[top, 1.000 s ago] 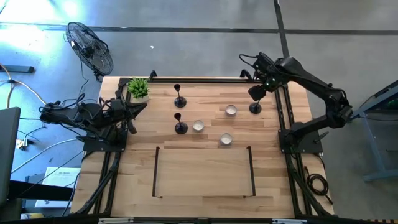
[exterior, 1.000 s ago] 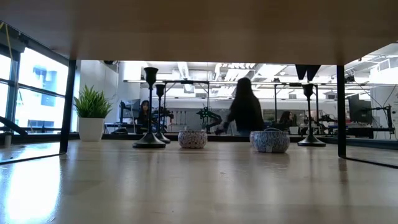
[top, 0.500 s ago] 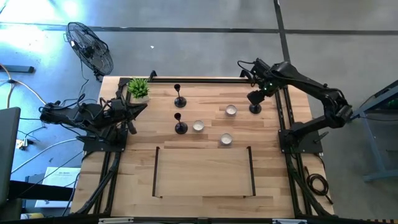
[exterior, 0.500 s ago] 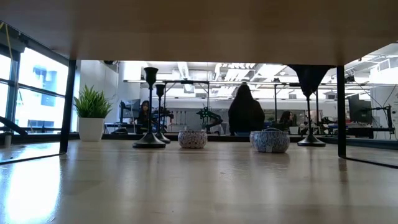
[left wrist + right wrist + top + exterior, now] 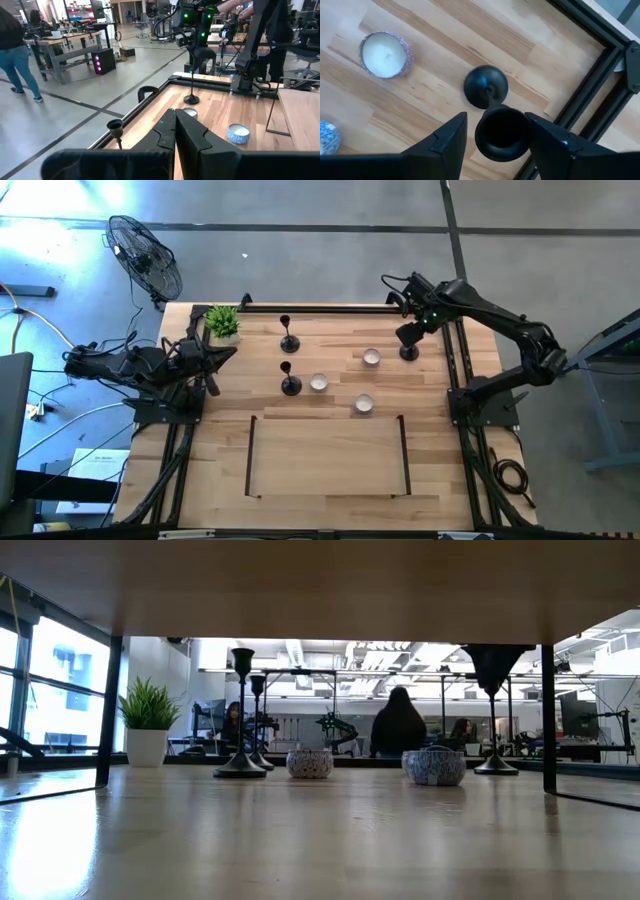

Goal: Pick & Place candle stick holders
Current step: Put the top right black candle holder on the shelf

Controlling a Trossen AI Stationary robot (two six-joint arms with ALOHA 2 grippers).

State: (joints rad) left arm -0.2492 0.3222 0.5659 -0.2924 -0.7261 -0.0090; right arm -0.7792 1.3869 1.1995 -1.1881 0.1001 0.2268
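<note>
Three black candle stick holders stand upright on their round bases: one at the far middle [image 5: 288,340], one nearer [image 5: 290,383], one at the far right [image 5: 409,353]. My right gripper [image 5: 408,336] hangs over the far-right holder [image 5: 486,87], pointing down and open. Its fingers stand on either side of the cup top [image 5: 502,134], with a gap showing on one side. In the low view the gripper [image 5: 492,660] covers that holder's top [image 5: 494,745]. My left gripper [image 5: 175,122] waits shut at the table's left edge [image 5: 225,352].
Three small candle bowls [image 5: 371,357] [image 5: 319,383] [image 5: 363,404] sit mid-table. A green potted plant [image 5: 223,323] stands far left. A black rail [image 5: 452,365] runs close beside the right holder. A raised wooden shelf on black legs stands near the front. A person [image 5: 398,725] is in the room behind.
My right gripper has come down over the far-right candle stick holder, until its fingers stand beside the cup top. The holder stays on the table. A person has moved a little in the room behind.
</note>
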